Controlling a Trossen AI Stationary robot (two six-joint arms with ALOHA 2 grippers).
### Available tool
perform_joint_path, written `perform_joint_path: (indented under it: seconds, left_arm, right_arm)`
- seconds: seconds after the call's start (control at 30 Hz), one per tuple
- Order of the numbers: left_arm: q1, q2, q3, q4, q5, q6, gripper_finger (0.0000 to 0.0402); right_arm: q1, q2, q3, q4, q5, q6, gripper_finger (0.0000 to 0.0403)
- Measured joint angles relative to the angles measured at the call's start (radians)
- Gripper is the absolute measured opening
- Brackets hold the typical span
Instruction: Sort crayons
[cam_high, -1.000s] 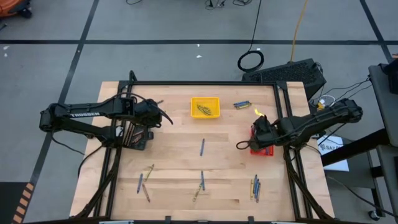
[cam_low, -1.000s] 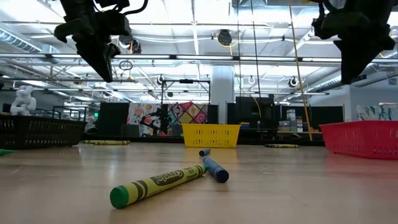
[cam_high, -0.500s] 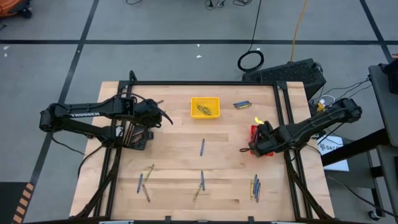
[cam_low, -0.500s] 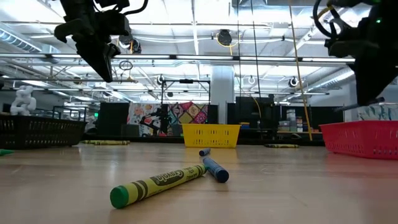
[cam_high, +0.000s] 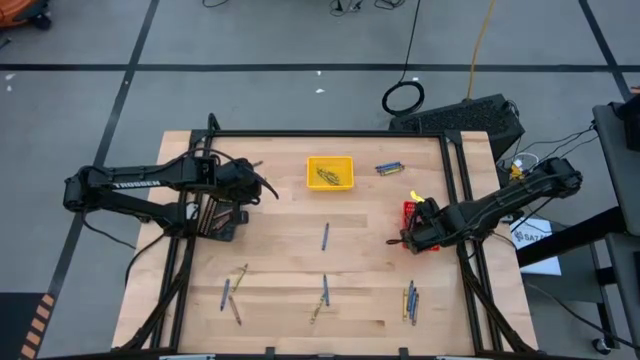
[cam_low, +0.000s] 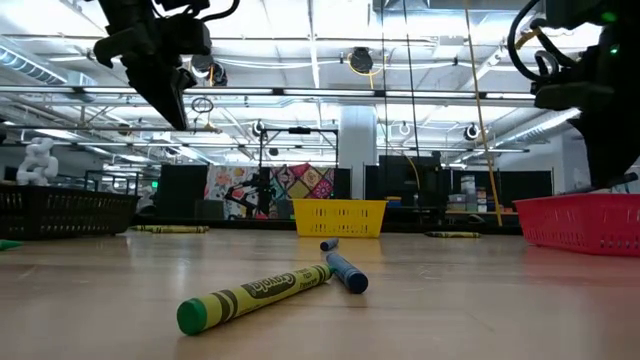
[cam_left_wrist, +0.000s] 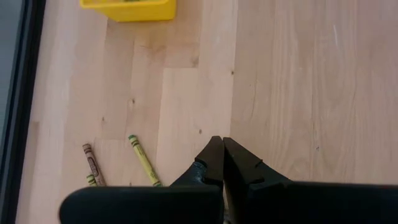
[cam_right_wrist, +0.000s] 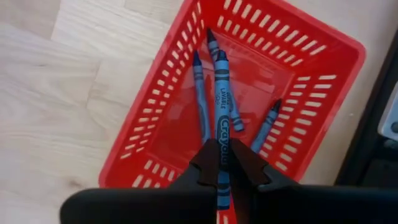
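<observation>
Crayons lie scattered across a pale wooden table (cam_high: 280, 250). They are thin paper-wrapped sticks in blue, yellow-green and brown. In the low view, a yellow-green crayon (cam_low: 255, 294) with black label bands lies near the table's front edge, its tip touching a blue crayon (cam_low: 343, 268).

The right gripper (cam_right_wrist: 221, 163) hangs over a red basket (cam_right_wrist: 166, 106) near the table's right edge. Its jaws are clamped on a blue crayon (cam_right_wrist: 221, 112) that points forward from between them, over the basket. Three more blue crayons lie on the basket floor (cam_right_wrist: 200, 93).

The left gripper (cam_left_wrist: 222, 163) hovers above the table's back-left part, jaws pressed together and holding nothing. Below it lie a yellow-green crayon (cam_left_wrist: 144, 160) and a brown crayon (cam_left_wrist: 92, 165), both apart from the jaws. A yellow basket (cam_high: 330, 172) near the back edge holds a few olive crayons (cam_high: 328, 176). More crayons lie along the front edge (cam_high: 410, 300).
</observation>
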Motion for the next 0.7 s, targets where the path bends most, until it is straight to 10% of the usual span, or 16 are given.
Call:
perform_joint_path:
  seconds: [0.7]
  left_arm:
    - [0.0,0.0,0.0,0.008,-0.023,0.0,0.0]
  right_arm:
    - [0.0,0.003,0.0,0.004,0.006,-0.063,0.0064]
